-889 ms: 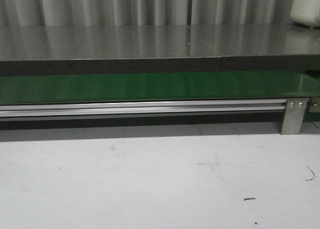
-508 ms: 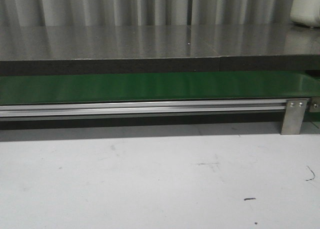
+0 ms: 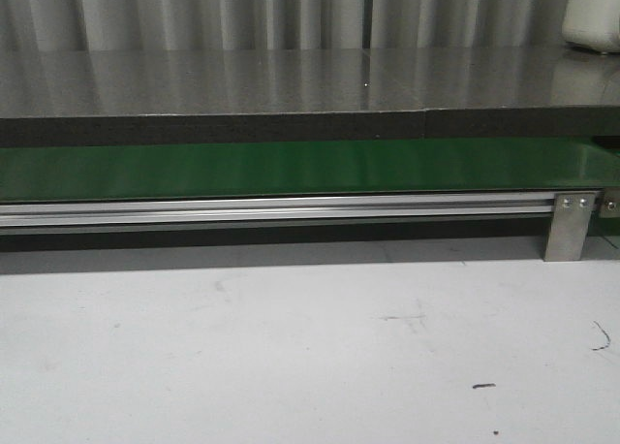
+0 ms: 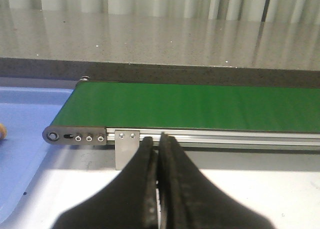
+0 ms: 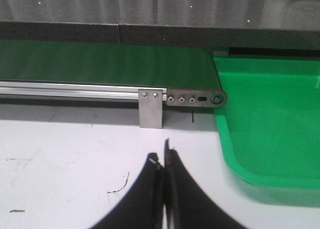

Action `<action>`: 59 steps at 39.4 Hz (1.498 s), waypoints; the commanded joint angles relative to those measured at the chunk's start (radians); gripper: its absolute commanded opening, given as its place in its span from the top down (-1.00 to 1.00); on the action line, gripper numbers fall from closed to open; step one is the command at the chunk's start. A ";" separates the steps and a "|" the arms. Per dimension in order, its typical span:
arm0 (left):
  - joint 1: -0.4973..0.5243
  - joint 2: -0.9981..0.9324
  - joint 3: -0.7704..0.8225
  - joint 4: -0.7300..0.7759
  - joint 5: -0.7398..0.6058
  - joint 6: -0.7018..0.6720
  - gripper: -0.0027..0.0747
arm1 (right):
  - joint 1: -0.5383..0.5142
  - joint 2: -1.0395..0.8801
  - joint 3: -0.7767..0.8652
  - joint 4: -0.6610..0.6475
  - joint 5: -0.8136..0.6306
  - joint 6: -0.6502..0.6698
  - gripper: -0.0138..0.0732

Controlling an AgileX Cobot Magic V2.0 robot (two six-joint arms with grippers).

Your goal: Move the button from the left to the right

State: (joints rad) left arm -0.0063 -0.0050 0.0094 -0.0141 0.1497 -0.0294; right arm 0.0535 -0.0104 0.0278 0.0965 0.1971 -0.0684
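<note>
No whole button shows in any view. Only a small orange-tan sliver (image 4: 2,131) shows at the frame's edge in the left wrist view, on the blue tray (image 4: 30,139); I cannot tell what it is. My left gripper (image 4: 159,139) is shut and empty, over the white table just before the conveyor's rail. My right gripper (image 5: 162,156) is shut and empty over the white table, near the green tray (image 5: 270,129). Neither gripper shows in the front view.
A green conveyor belt (image 3: 291,168) on an aluminium rail (image 3: 271,209) runs across the table, with a metal bracket (image 3: 569,226) at the right. Behind it is a dark speckled counter (image 3: 291,85). A white container (image 3: 593,17) stands at the back right.
</note>
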 commanded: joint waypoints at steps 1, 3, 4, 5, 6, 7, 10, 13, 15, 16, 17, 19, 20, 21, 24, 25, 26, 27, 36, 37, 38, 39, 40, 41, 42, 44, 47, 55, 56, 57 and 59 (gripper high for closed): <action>0.001 -0.017 0.027 -0.008 -0.076 -0.012 0.99 | -0.002 -0.017 -0.009 0.003 -0.080 -0.006 0.84; 0.001 -0.017 0.027 -0.008 -0.076 -0.012 0.99 | -0.002 -0.017 -0.009 0.003 -0.083 -0.006 0.84; 0.001 -0.017 0.027 -0.008 -0.076 -0.012 0.99 | -0.002 -0.017 -0.009 0.003 -0.083 -0.006 0.84; 0.001 -0.017 0.027 -0.008 -0.076 -0.012 0.99 | -0.002 -0.017 -0.009 0.003 -0.086 -0.006 0.84; 0.001 -0.017 0.027 -0.002 -0.078 -0.012 0.99 | -0.002 -0.017 -0.009 0.003 -0.087 -0.006 0.84; 0.001 -0.017 0.027 0.002 -0.084 -0.012 0.99 | -0.002 -0.017 -0.009 0.003 -0.092 -0.006 0.84; 0.001 -0.017 0.027 0.005 -0.119 -0.012 0.99 | -0.002 -0.017 -0.009 0.003 -0.114 -0.006 0.84; 0.001 -0.017 0.027 0.005 -0.197 -0.012 0.99 | -0.002 -0.017 -0.009 0.003 -0.159 -0.006 0.84; 0.001 -0.017 0.021 0.005 -0.288 -0.012 0.99 | -0.002 -0.017 -0.010 0.003 -0.205 -0.006 0.84; 0.001 -0.017 0.018 0.005 -0.331 -0.012 0.99 | -0.002 -0.017 -0.016 0.003 -0.229 -0.006 0.84; 0.001 -0.017 0.007 0.005 -0.360 -0.012 0.99 | -0.002 -0.017 -0.023 0.003 -0.243 -0.006 0.84; 0.001 -0.017 -0.019 0.005 -0.387 -0.012 0.99 | -0.002 -0.017 -0.054 0.003 -0.261 -0.006 0.84; 0.001 -0.015 -0.037 0.005 -0.387 -0.012 0.99 | -0.002 -0.017 -0.075 0.003 -0.261 -0.006 0.84; 0.001 -0.013 -0.059 0.005 -0.381 -0.012 0.98 | -0.002 -0.016 -0.098 0.003 -0.257 -0.006 0.84; 0.001 0.006 -0.116 0.005 -0.334 -0.012 0.98 | -0.002 0.003 -0.182 0.003 -0.210 -0.006 0.84; 0.001 0.013 -0.139 0.005 -0.310 -0.012 0.98 | -0.002 0.012 -0.210 0.003 -0.184 -0.006 0.84; 0.001 0.028 -0.163 0.007 -0.281 -0.010 0.98 | -0.002 0.033 -0.239 0.003 -0.153 -0.006 0.84; 0.001 0.050 -0.197 0.014 -0.236 -0.006 0.98 | -0.002 0.058 -0.277 0.003 -0.113 -0.006 0.84; 0.001 0.364 -0.437 0.133 0.038 -0.006 0.99 | -0.002 0.339 -0.522 0.049 0.041 -0.001 0.84; 0.001 0.390 -0.448 0.133 0.038 -0.006 0.99 | -0.002 0.366 -0.534 0.062 0.040 -0.001 0.84; 0.001 0.419 -0.460 0.133 0.038 -0.006 0.99 | -0.002 0.385 -0.543 0.073 0.040 -0.001 0.84; 0.001 0.442 -0.469 0.133 0.038 -0.006 0.99 | -0.002 0.402 -0.549 0.082 0.040 -0.001 0.84; 0.001 0.456 -0.475 0.133 0.035 -0.006 0.99 | -0.002 0.414 -0.550 0.083 0.037 -0.001 0.84; 0.001 0.469 -0.477 0.133 0.029 -0.006 0.99 | -0.002 0.421 -0.550 0.083 0.036 -0.001 0.84; 0.001 0.473 -0.477 0.133 0.021 -0.006 0.98 | -0.002 0.422 -0.550 0.083 0.036 -0.001 0.84; 0.001 0.480 -0.477 0.133 0.012 -0.006 0.98 | -0.002 0.424 -0.550 0.083 0.034 -0.002 0.84; 0.001 0.480 -0.477 0.133 0.005 -0.006 0.90 | -0.002 0.424 -0.550 0.083 0.030 -0.002 0.83; 0.001 0.480 -0.477 0.133 0.005 -0.006 -0.24 | -0.002 0.424 -0.547 0.083 0.030 -0.002 0.14; 0.001 0.480 -0.477 0.133 0.005 -0.006 -0.43 | -0.002 0.424 -0.547 0.083 0.030 -0.002 -0.03; 0.001 0.480 -0.477 0.133 0.005 -0.006 -0.56 | -0.002 0.424 -0.547 0.083 0.030 -0.002 -0.15; 0.001 0.480 -0.477 0.133 0.005 -0.006 -0.84 | -0.002 0.424 -0.547 0.083 0.029 -0.002 -0.43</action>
State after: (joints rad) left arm -0.0063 0.4625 -0.4286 0.1168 0.2414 -0.0294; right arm 0.0535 0.4008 -0.4839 0.1742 0.3068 -0.0666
